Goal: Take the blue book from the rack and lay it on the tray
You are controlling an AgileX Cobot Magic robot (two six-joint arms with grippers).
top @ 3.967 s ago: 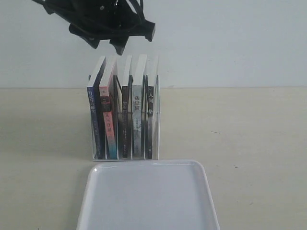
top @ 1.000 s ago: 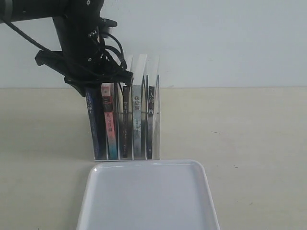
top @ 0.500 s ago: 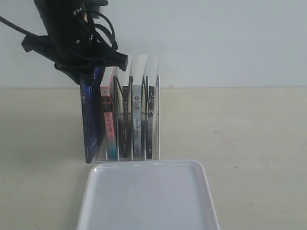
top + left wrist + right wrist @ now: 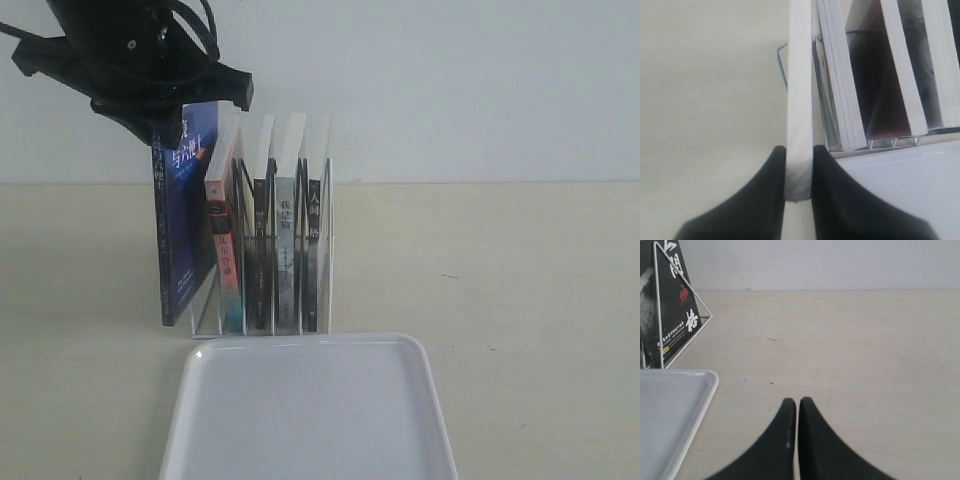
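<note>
- Your left pincer point(image 4: 799, 172) is clamped on the top page edge of the blue book point(image 4: 185, 215), one finger on each cover.
- The book hangs at the rack's point(image 4: 329, 245) 9 o'clock, outside the wires and just beside them, cover turned partly toward the exterior camera and leaning slightly. Whether its lower edge touches the surface point(image 4: 520, 280) cannot be told.
- Step in hand, as I judge it: the book is clear of its slot and the carry to the tray point(image 4: 310, 420) is not yet made.
- Next you would need to raise it above the wire tops, swing it toward the rack's 6 o'clock, tip it flat and lower it before letting go.
- The rack holds four upright books: the pink-and-teal book point(image 4: 228, 260), a dark-spined book point(image 4: 261, 250), the grey-spined book point(image 4: 287, 250) and a black book point(image 4: 313, 240).
- Nothing shows in the tray.
- Your right pincer point(image 4: 797, 410) is closed on nothing, over bare surface at the tray's 3 o'clock.
</note>
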